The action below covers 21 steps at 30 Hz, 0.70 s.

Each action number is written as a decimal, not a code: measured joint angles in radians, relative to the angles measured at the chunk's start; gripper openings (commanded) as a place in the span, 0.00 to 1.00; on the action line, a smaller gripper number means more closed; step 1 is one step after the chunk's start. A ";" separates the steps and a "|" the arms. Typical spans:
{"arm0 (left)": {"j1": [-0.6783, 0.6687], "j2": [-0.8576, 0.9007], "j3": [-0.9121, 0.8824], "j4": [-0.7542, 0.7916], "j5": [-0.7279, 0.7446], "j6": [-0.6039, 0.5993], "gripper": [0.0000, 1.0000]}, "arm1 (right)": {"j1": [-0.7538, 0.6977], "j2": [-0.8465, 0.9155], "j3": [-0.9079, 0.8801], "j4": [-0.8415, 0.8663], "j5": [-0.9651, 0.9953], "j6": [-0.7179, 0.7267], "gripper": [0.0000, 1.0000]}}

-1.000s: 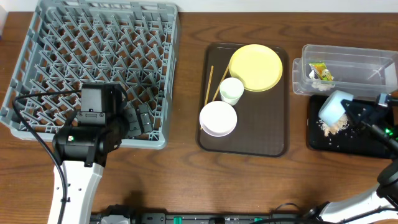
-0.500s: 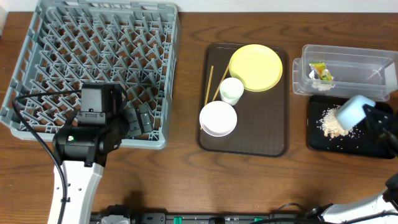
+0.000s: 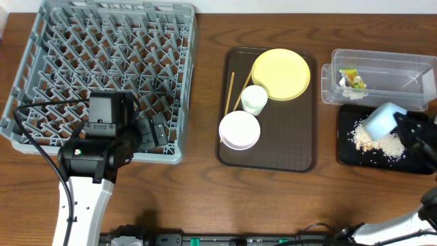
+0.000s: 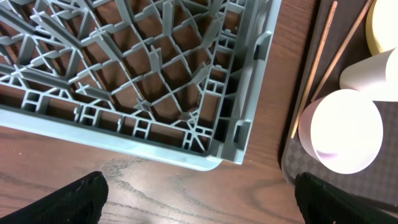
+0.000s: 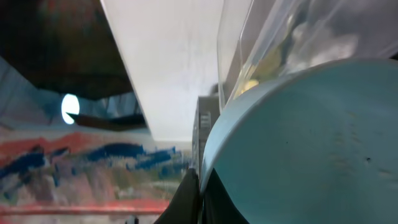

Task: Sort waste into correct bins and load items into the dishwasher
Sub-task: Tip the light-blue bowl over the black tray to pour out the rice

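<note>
My right gripper [image 3: 404, 128] is shut on the rim of the light blue bowl [image 3: 382, 119], held tipped over the shallow black tray [image 3: 348, 156]. The bowl fills the lower right of the right wrist view [image 5: 298, 143]. Pale rice-like crumbs [image 3: 372, 140] lie heaped on that tray. The clear tub [image 3: 382, 65] behind it holds the yellow-green wrapper [image 3: 351, 75] and white paper. The yellow plate [image 3: 280, 74], white cup [image 3: 255, 100], white bowl [image 3: 239, 130] and chopsticks [image 3: 230, 92] sit on the brown serving tray [image 3: 300, 150]. My left gripper [image 4: 199, 205] is open over the table beside the grey rack [image 3: 102, 68].
The rack's near right corner [image 4: 230, 143] lies just ahead of my left fingers, with the brown tray's edge [image 4: 292, 168] to their right. The clear tub's wall [image 5: 249, 43] stands close beside the blue bowl.
The blue bowl has moved right and tipped further over the black tray. More crumbs now lie on the tray. The left arm has not moved.
</note>
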 measured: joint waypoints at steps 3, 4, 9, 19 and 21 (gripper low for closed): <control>0.000 0.000 0.000 0.000 0.000 0.000 0.99 | 0.044 0.000 0.000 0.000 0.000 0.008 0.01; 0.000 0.000 0.000 0.000 0.000 0.000 0.99 | 0.056 0.000 0.000 0.000 0.000 0.013 0.01; 0.000 0.000 0.000 0.000 0.000 0.000 0.99 | 0.085 0.000 0.000 0.006 0.000 0.024 0.01; 0.000 0.000 0.000 -0.004 0.000 0.000 0.99 | 0.018 0.000 0.000 0.041 -0.001 0.058 0.01; 0.000 0.000 0.000 -0.004 0.000 0.000 0.99 | 0.018 0.000 0.000 0.041 -0.001 0.066 0.01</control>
